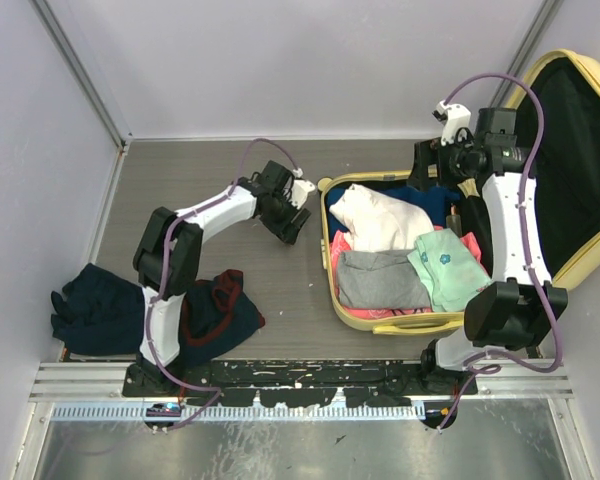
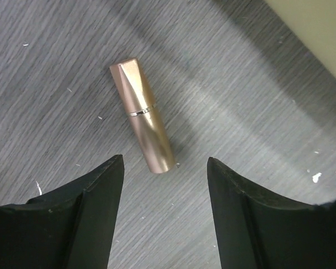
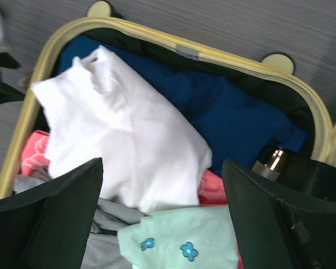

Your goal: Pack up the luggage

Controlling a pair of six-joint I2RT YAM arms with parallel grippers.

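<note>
Jaws gape empty on both: left gripper [image 2: 164, 161] over gold tube [image 2: 141, 115], right gripper [image 3: 162, 165] above luggage [image 1: 400, 322]. Shell probably stiff, heavy; take by rim.

Clothes [image 1: 400, 250] in the luggage [image 1: 400, 322], tube [image 2: 141, 115] on table [image 1: 200, 180] left of it

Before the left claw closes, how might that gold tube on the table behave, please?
The gold tube looks rigid, so it should hold shape. Its glossy metallic skin may slip. Lying flat, its faceted cap probably limits rolling.
</note>
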